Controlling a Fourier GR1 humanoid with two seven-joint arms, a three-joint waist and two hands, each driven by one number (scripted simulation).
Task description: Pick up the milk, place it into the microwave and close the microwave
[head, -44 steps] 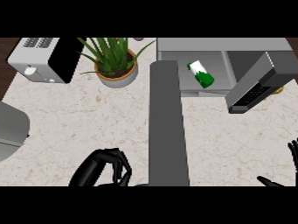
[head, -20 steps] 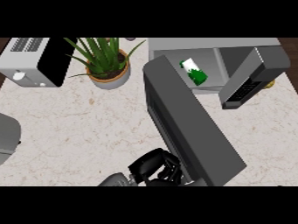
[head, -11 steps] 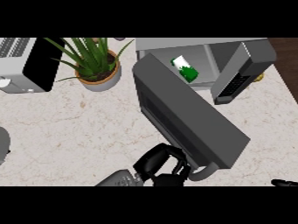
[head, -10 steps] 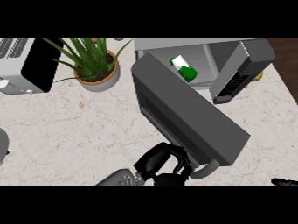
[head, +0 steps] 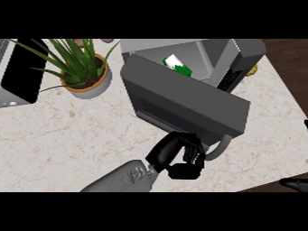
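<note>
One risk I see: my left hand (head: 177, 155), fingers curled at the door (head: 183, 106) handle, slips off before the door shuts on the milk (head: 178, 66).

Pale marbled counter (head: 63, 131) is occupied by toaster (head: 9, 72), potted plant (head: 83, 67) and open microwave (head: 203, 67).

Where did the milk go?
In the head view, the milk sits inside the microwave near the top, behind its half-shut door, right of the potted plant.
</note>
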